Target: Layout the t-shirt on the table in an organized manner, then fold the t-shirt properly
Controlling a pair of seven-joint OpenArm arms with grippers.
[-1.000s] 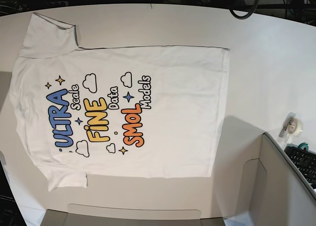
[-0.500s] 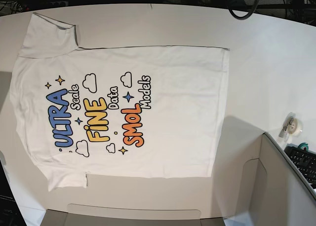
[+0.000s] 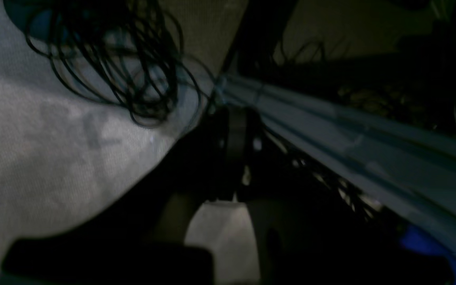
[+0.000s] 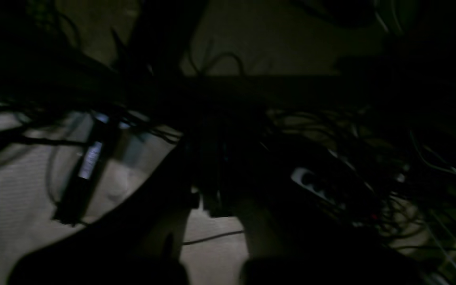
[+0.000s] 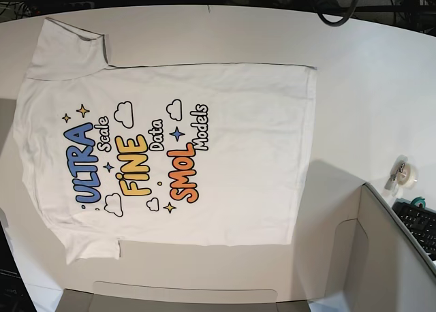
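The white t-shirt (image 5: pixel 225 155) lies flat and spread on the white table (image 5: pixel 368 73), print side up, with its collar end at the left and its hem at the right. Both sleeves are spread out. Neither gripper shows in the base view. In the dark left wrist view, my left gripper (image 3: pixel 234 186) is shut on nothing, off the table above cables. In the equally dark right wrist view, my right gripper (image 4: pixel 212 198) has its fingers meeting at the tips and holds nothing.
A tape roll (image 5: pixel 407 174) sits on the table at the right, next to a grey panel (image 5: pixel 381 257) with a keyboard (image 5: pixel 419 227). Cables (image 5: pixel 334 12) hang beyond the far edge. A power strip (image 4: pixel 315 186) lies among wires below the right wrist.
The shirt has not moved. A pale piece of arm at the top right edge of the base view has slid left and almost out of sight.
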